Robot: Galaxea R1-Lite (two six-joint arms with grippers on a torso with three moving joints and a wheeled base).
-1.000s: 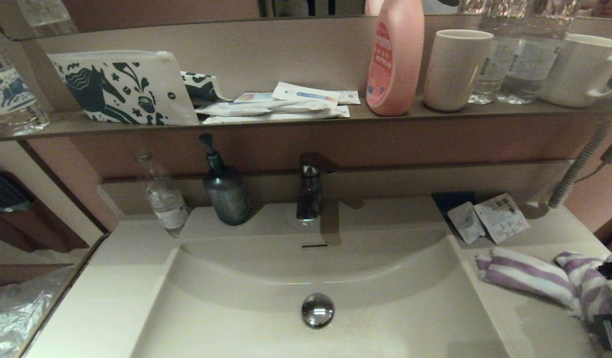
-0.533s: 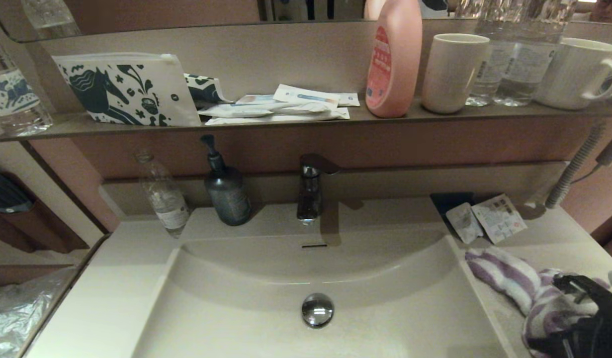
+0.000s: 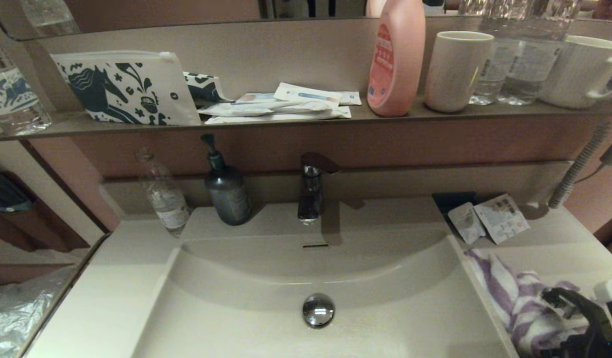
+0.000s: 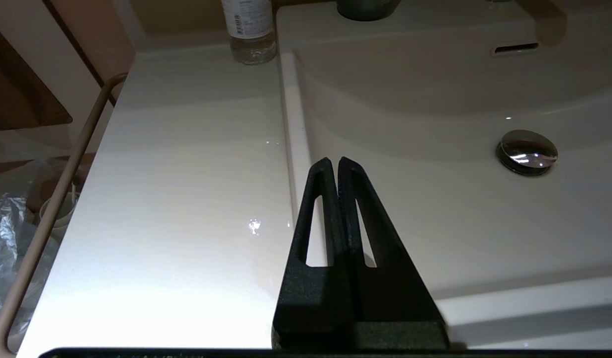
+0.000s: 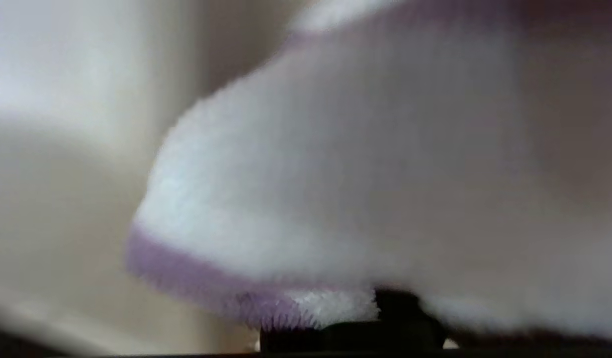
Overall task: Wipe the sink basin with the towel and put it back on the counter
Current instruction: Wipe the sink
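The right gripper (image 3: pixel 571 318) is clamped on the towel (image 3: pixel 514 298), which lies bunched on the desk (image 3: pixel 559 248) just right of the basin (image 3: pixel 306 278), its long axis running back-left, while the left gripper (image 4: pixel 338 161) rests closed opposite.

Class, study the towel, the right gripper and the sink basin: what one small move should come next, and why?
Probably move the towel slightly rightward on the counter, lay it down and let go. It is bunched on the counter beside the basin's right rim, the right gripper sits at it with cloth filling its wrist view, and the wiping looks finished. The left gripper hangs shut over the basin's left rim.
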